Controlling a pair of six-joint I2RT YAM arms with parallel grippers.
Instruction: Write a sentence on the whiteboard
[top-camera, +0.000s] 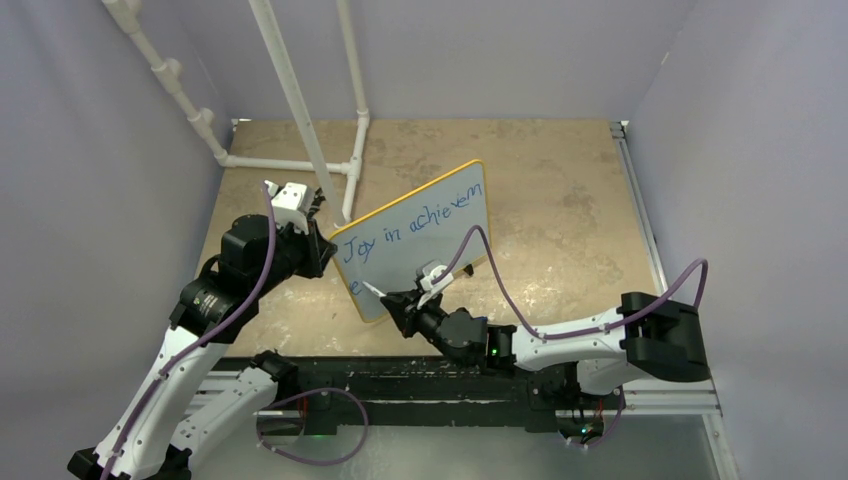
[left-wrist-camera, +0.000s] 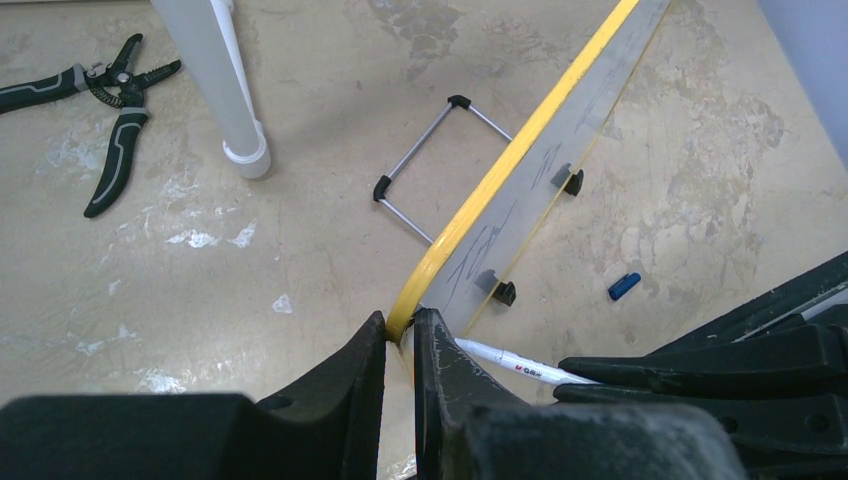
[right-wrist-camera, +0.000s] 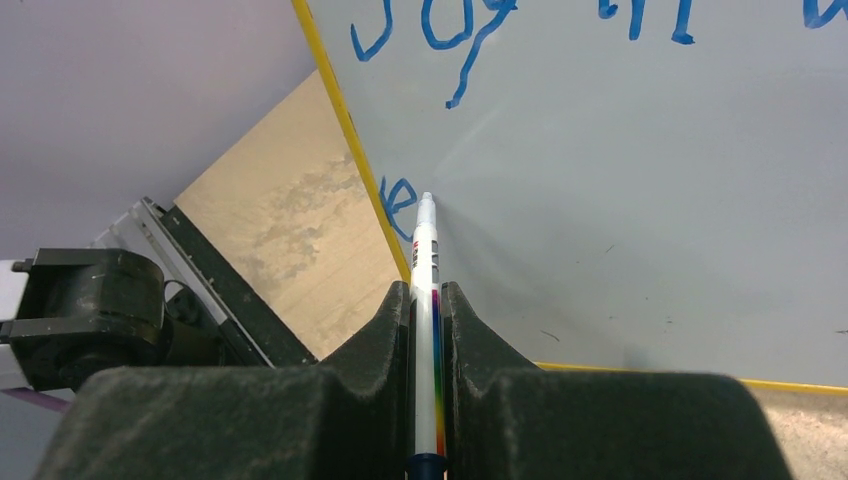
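While the top view shows the sentence (top-camera: 410, 228) across the tilted whiteboard (top-camera: 410, 268), the wrist views show the left hand (left-wrist-camera: 400, 330) pinched shut on its yellow rim and the right hand (right-wrist-camera: 425, 295) clamping a marker (right-wrist-camera: 427, 250), tip just ahead beside an "e".

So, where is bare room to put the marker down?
Free: the beige tabletop between the yellow-rimmed white whiteboard and the right wall. Crowded: left of it, with white plastic pipes, black pliers, and the left gripper clamping its rim.
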